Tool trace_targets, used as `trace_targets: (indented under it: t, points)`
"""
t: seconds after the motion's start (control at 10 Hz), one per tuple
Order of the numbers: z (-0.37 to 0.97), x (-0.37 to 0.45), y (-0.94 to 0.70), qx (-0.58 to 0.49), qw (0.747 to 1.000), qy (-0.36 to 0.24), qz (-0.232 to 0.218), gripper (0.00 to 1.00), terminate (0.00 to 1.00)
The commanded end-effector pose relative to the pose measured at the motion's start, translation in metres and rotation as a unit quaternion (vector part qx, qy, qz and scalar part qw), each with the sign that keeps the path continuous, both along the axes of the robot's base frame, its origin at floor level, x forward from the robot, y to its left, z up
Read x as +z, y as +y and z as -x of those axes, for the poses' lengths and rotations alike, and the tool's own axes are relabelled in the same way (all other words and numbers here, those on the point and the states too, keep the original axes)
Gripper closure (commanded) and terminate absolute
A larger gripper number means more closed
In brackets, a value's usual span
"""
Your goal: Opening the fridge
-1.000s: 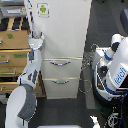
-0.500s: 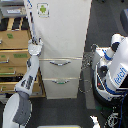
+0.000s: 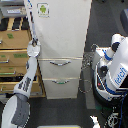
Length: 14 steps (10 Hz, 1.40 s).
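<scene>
Dark floor, cluttered lab corner, seen from above and in front. Fridge [image 3: 62, 45] stood centre frame, tall and white, between a tan wooden cabinet [image 3: 12, 60] on the exterior view's left and a white-and-blue robot body [image 3: 114, 70] on the exterior view's right.

Progress, as a judgement: early to mid. Arm [image 3: 27, 80] reached up from bottom left along the fridge's left edge, and the gripper [image 3: 33, 47] sat right at the upper door's left edge, about level with its lower end. A thin white strip ran up from there toward the top, possibly the door edge just cracked open, but too coarse to confirm. No interior was visible, so most of the swing looked left to do.

Pincer state: couldn't tell whether apart or clamped on the door edge; too small and blurred.

Counts: one fridge, one upper door, one green sticker [image 3: 43, 9], two lower drawers, two bar handles [image 3: 60, 63], one working arm.
</scene>
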State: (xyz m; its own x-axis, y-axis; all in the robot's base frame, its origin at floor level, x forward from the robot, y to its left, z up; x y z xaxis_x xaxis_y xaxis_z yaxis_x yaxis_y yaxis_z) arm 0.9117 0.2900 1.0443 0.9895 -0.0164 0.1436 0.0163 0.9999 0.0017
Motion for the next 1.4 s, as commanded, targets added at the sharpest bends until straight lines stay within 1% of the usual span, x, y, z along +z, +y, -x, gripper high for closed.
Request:
trace_targets:
  t: [0.1, 0.2, 0.3, 0.4, 0.5, 0.6, 0.7, 0.8, 0.9, 1.0, 1.2, 1.3, 1.4]
  points:
    - [0.004, -0.014, -0.004, -0.012, 1.0, 0.006, -0.007, 1.0, 0.0]
    - [0.004, -0.014, -0.006, -0.016, 1.0, 0.007, -0.009, 1.0, 0.0]
    - [0.013, -0.013, -0.008, -0.039, 0.999, 0.01, 0.0, 1.0, 0.0]
    - [0.047, 0.011, -0.034, -0.112, 0.993, -0.012, 0.016, 1.0, 0.0]
    - [0.168, 0.081, -0.107, -0.252, 0.966, -0.05, 0.034, 1.0, 0.0]
    - [0.209, 0.105, -0.129, -0.291, 0.954, -0.063, 0.034, 1.0, 0.0]
    - [0.337, 0.196, -0.18, -0.387, 0.915, -0.101, 0.058, 1.0, 0.0]
    - [0.429, 0.247, -0.212, -0.456, 0.878, -0.092, 0.109, 1.0, 0.0]
    - [0.472, 0.272, -0.226, -0.485, 0.859, -0.088, 0.136, 1.0, 0.0]
    - [0.577, 0.325, -0.251, -0.547, 0.82, -0.081, 0.151, 1.0, 0.0]
    - [0.689, 0.377, -0.253, -0.581, 0.796, -0.079, 0.153, 1.0, 0.0]
    - [0.728, 0.382, -0.248, -0.599, 0.784, -0.078, 0.145, 1.0, 0.0]
    - [0.763, 0.39, -0.23, -0.63, 0.758, -0.07, 0.155, 1.0, 0.0]
